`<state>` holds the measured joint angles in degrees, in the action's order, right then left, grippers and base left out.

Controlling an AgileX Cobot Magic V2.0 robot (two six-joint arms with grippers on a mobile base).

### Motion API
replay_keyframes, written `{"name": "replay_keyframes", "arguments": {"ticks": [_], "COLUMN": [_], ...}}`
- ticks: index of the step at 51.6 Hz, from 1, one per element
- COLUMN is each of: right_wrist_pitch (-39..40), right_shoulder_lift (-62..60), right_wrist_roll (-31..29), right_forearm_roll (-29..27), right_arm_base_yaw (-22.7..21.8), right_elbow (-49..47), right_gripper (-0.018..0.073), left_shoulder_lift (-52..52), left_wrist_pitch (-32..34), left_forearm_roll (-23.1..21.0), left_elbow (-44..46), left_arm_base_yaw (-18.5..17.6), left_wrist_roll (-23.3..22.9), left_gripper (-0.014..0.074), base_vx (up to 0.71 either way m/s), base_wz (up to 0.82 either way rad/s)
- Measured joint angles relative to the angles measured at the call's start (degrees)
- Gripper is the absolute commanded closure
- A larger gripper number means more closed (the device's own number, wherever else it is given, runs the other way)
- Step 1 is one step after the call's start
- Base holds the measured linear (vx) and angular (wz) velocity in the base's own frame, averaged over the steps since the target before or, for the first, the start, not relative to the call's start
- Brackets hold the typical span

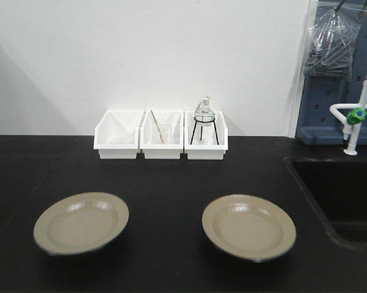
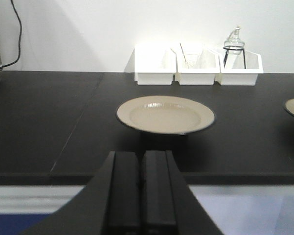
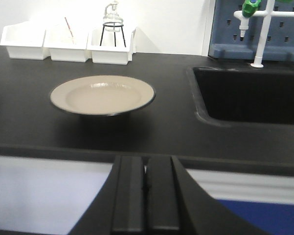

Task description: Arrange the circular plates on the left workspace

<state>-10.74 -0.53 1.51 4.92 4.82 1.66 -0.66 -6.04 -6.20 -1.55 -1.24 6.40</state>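
Evidently awaiting pickup, the left plate lies at 7 o'clock on the worktop and the right plate at 5 o'clock, while the left gripper and right gripper, pressed together, each face their own plate.

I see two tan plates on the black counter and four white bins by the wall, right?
Almost. The front view shows three white bins by the wall, not four. The left plate and right plate, both tan, do sit on the black counter.
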Motion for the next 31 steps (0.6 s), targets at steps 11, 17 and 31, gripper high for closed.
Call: {"name": "replay_keyframes", "arguments": {"ticks": [11,17,31], "right_wrist_pitch": [0.0,0.0,0.0], "right_shoulder_lift": [0.0,0.0,0.0], "right_wrist_roll": [0.0,0.0,0.0], "right_forearm_roll": [0.0,0.0,0.0], "right_arm_base_yaw": [0.0,0.0,0.0], "right_elbow": [0.0,0.0,0.0], "right_gripper": [0.0561,0.0561,0.0561], "left_shoulder_lift": [0.0,0.0,0.0], "left_wrist_pitch": [0.0,0.0,0.0], "left_forearm_roll": [0.0,0.0,0.0], "left_elbow": [0.0,0.0,0.0], "left_arm_base_yaw": [0.0,0.0,0.0], "left_wrist_roll": [0.0,0.0,0.0], "left_gripper": [0.0594,0.0594,0.0594], "base_vx": [0.46,0.41,0.31], "base_wz": [0.00,0.00,-0.01]}}
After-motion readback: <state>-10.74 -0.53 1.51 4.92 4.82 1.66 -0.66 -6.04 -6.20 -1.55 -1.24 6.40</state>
